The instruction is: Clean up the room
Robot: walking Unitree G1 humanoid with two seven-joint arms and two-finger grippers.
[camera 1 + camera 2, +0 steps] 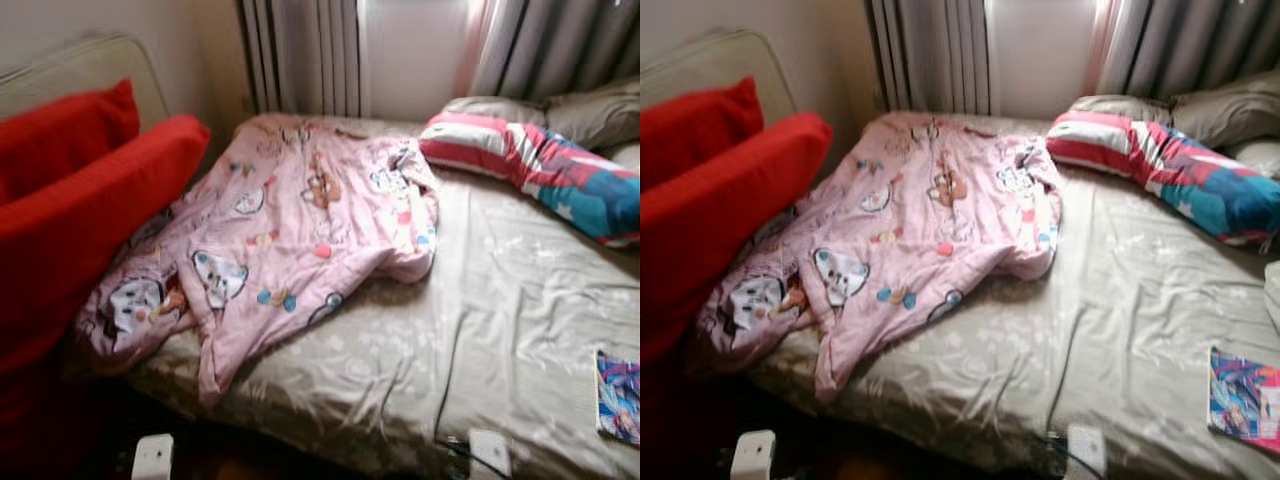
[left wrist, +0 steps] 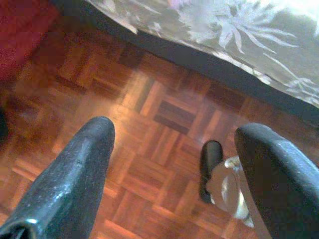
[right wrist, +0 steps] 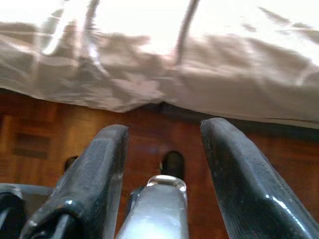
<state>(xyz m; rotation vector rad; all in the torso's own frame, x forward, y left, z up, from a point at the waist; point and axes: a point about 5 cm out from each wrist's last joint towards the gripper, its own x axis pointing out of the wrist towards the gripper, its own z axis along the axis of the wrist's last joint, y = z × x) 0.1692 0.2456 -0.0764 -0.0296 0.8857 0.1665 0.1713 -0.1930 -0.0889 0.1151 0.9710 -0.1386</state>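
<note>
Left end effector [image 2: 172,164] open, empty, low over floor [image 2: 149,129] | right end effector [image 3: 162,164] open, empty | pink blanket [image 1: 290,230] ahead on bed [image 1: 500,320], leftward, nearer left arm

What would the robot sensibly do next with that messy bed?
Probably raise the left gripper toward the crumpled pink blanket. It lies bunched across the bed with a corner hanging over the edge, while both open grippers, the right gripper included, hang low above the wooden floor.
</note>
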